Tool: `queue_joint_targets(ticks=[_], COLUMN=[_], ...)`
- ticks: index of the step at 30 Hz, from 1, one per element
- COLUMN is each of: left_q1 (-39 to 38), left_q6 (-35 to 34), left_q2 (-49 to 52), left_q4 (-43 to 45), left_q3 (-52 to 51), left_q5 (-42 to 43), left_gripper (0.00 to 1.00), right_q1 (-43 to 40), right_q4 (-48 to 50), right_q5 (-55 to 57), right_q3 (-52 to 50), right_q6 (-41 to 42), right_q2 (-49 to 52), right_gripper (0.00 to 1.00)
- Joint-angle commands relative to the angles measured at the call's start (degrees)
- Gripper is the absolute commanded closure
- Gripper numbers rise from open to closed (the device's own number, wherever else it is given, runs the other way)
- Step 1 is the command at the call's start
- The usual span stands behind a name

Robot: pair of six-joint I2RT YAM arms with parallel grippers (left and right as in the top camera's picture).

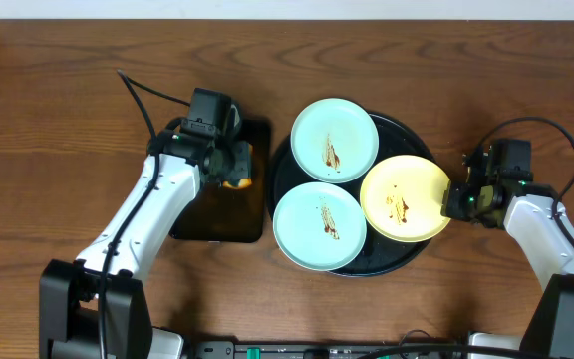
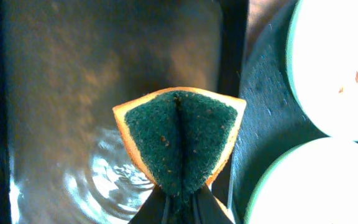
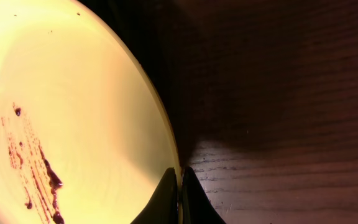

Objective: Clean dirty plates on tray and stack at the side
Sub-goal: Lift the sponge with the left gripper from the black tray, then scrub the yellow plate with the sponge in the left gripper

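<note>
Three plates lie on the round black tray (image 1: 407, 133): a mint-blue plate (image 1: 335, 139) at the back, another mint-blue plate (image 1: 319, 225) at the front, and a pale yellow plate (image 1: 405, 198) on the right, all smeared brown. My right gripper (image 1: 453, 202) (image 3: 180, 186) is shut on the yellow plate's (image 3: 73, 124) right rim, one finger on each face. My left gripper (image 1: 235, 170) (image 2: 180, 202) is shut on a folded green-and-yellow sponge (image 2: 180, 140) above the rectangular tray.
The small rectangular black tray (image 1: 222, 214) holds rippling water (image 2: 98, 186) left of the round tray. Bare wood tabletop (image 1: 58, 130) lies around both trays. Black cables run behind each arm.
</note>
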Motion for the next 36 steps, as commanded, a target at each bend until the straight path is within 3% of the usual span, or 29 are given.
queue_joint_targets(ticks=[1, 6, 11, 17, 21, 26, 36], left_q1=[-0.59, -2.54, -7.65, -16.31, -21.44, -26.82, -35.60], left_q6=[-1.29, -1.84, -2.97, -3.26, -8.22, -9.22, -15.28], left_q2=[-0.37, -0.35, -0.26, 2.05, 7.78, 14.27, 22.18], left_q4=[-3.13, -6.32, -4.13, 4.46, 10.16, 17.42, 26.32], left_q3=[5.92, 12.09, 13.33, 13.38, 13.38, 13.38, 13.38], left_q5=[3.56, 8.13, 8.35, 7.82, 8.22, 13.99, 14.01], left_gripper=[0.92, 0.93, 0.93, 0.93, 0.92, 0.92, 0.93], right_q1=[-0.11, -0.11, -0.11, -0.02, -0.02, -0.02, -0.02], right_q4=[-0.61, -0.85, -1.16, -1.31, -1.97, -1.97, -2.03], right_q5=[1.27, 1.27, 1.27, 1.27, 1.29, 1.29, 1.29], right_q3=[0.00, 0.00, 0.00, 0.00, 0.00, 0.00, 0.00], right_q6=[-0.13, -0.15, -0.15, -0.15, -0.15, -0.15, -0.15], right_q2=[0.44, 0.44, 0.44, 0.44, 0.44, 0.44, 0.44], right_gripper=[0.99, 0.99, 0.99, 0.99, 0.99, 0.99, 0.99])
